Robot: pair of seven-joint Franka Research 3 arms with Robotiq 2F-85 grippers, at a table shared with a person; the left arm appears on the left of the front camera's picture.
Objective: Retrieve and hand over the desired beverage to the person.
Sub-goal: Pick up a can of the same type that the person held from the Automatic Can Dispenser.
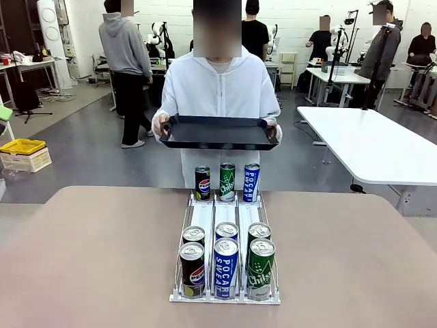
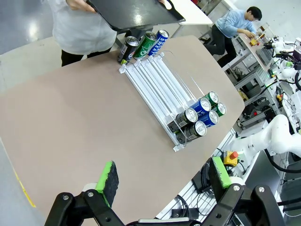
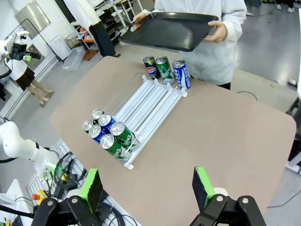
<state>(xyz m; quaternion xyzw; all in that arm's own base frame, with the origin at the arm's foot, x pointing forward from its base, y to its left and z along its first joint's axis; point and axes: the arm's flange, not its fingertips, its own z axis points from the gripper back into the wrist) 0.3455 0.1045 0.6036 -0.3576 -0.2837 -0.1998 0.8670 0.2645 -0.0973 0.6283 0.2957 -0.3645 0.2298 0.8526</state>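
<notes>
Black tray [image 1: 218, 133] level in the hands of the person [image 1: 218, 89] at the far edge for receiving a can, note six cans [image 1: 226, 266] fed to the near end of the rack [image 1: 225, 212] for reach, left gripper [image 2: 163, 178] and right gripper [image 3: 146, 187] fingers spread wide, empty.

A yellow crate [image 1: 22, 145] sits on a pale box [image 1: 31, 162] on the floor, far left. A long white table [image 1: 369, 147] stands off right; behind, someone in a grey hoodie [image 1: 126, 55] stands.
</notes>
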